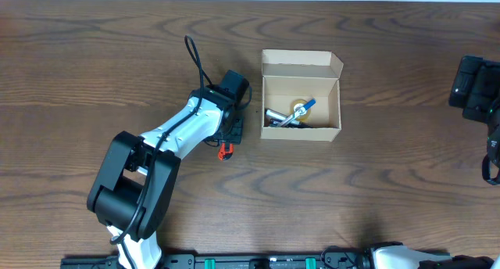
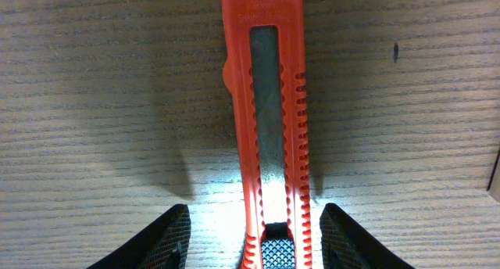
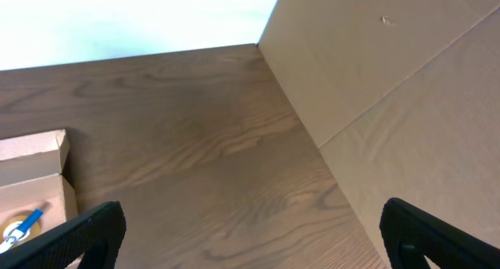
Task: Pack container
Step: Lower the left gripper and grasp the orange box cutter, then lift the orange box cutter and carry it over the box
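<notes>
The container [image 1: 301,130] is a tan cardboard box with its flap lid open, in the middle of the table. Inside lie a tape roll [image 1: 298,109], a blue pen [image 1: 305,106] and dark items. A red box cutter [image 2: 269,136] lies flat on the table left of the box; only its tip [image 1: 225,151] shows in the overhead view. My left gripper [image 2: 254,242] is open just above it, one finger on each side, not touching. My right gripper [image 3: 250,238] is open and empty at the far right [image 1: 491,156]. The box corner shows in the right wrist view [image 3: 35,175].
A large cardboard surface [image 3: 391,89] rises at the right of the right wrist view. The left arm's black cable [image 1: 195,62] loops over the table behind the wrist. The table's far edge [image 3: 133,56] meets a pale background.
</notes>
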`<action>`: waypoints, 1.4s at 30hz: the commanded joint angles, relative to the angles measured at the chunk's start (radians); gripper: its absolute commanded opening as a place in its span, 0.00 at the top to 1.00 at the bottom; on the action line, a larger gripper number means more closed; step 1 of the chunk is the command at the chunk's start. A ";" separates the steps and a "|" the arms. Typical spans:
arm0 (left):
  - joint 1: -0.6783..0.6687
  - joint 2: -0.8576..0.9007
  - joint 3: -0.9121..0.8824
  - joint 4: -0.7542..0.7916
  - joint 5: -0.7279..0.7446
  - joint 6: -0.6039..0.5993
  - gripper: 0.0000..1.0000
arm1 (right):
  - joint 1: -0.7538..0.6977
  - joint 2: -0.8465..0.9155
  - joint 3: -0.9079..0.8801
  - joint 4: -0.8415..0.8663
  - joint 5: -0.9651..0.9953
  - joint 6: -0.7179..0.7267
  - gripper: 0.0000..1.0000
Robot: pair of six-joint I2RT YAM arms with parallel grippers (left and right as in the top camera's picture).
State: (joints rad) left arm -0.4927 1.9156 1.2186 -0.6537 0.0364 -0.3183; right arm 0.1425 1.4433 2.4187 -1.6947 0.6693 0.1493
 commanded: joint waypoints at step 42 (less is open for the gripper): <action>0.002 0.032 0.108 -0.084 -0.027 0.043 0.94 | -0.006 0.001 0.001 -0.003 0.011 0.011 0.01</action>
State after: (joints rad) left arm -0.4931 1.9488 1.2556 -0.7185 0.0364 -0.3099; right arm 0.1425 1.4437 2.4187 -1.6951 0.6693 0.1493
